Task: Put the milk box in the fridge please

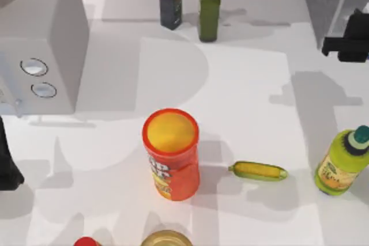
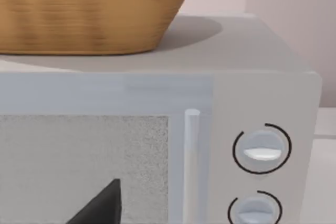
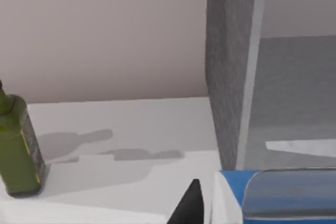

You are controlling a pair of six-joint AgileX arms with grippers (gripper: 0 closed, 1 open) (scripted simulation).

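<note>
The milk box [image 3: 273, 198], blue and white, sits close under the right wrist camera, just in front of the fridge opening. One dark finger [image 3: 190, 205] of my right gripper [image 1: 346, 41] presses against its white side, and the gripper is shut on it. The fridge [image 1: 323, 1] is the dark-grey cabinet at the table's far right corner. Its grey side wall [image 3: 228, 77] and pale door frame stand straight ahead of the box in the right wrist view. My left gripper [image 1: 8, 168] is parked at the table's left edge, facing the light-grey appliance.
A light-grey appliance with two dials [image 1: 43, 44] fills the far left, with a wicker basket [image 2: 89, 9] on top. An orange chip can [image 1: 171, 154] stands mid-table beside a corn cob [image 1: 258, 170]. A dark bottle [image 1: 170, 1] and green bottle [image 1: 209, 10] stand at the back, a yellow-green bottle [image 1: 343, 165] at right.
</note>
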